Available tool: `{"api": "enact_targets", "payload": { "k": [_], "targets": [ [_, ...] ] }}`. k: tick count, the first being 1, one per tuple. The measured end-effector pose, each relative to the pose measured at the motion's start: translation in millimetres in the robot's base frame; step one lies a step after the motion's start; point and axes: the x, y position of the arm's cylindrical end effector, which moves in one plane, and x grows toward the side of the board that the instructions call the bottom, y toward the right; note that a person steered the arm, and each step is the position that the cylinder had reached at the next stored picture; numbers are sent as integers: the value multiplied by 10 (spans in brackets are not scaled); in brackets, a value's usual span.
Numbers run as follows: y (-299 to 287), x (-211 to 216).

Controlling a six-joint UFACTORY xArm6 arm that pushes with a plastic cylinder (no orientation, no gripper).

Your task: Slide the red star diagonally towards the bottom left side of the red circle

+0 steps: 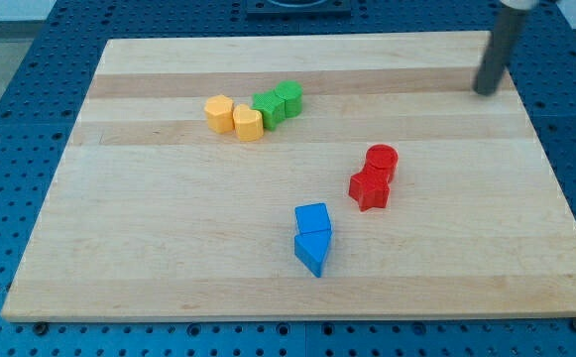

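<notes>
The red star lies on the wooden board right of centre. It touches the red circle, which sits just above it and slightly to the view's right. My tip is at the view's upper right, far from both red blocks, above and to the right of the red circle.
Two yellow blocks and two green blocks sit in a row at upper centre. A blue cube and a blue triangle touch each other at lower centre. The board's right edge is near my tip.
</notes>
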Motion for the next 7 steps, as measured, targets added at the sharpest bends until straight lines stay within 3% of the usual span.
{"api": "enact_targets", "payload": {
  "k": [3, 5, 7],
  "targets": [
    [101, 1953],
    [-784, 2132],
    [-1430, 1534]
  ]
}}
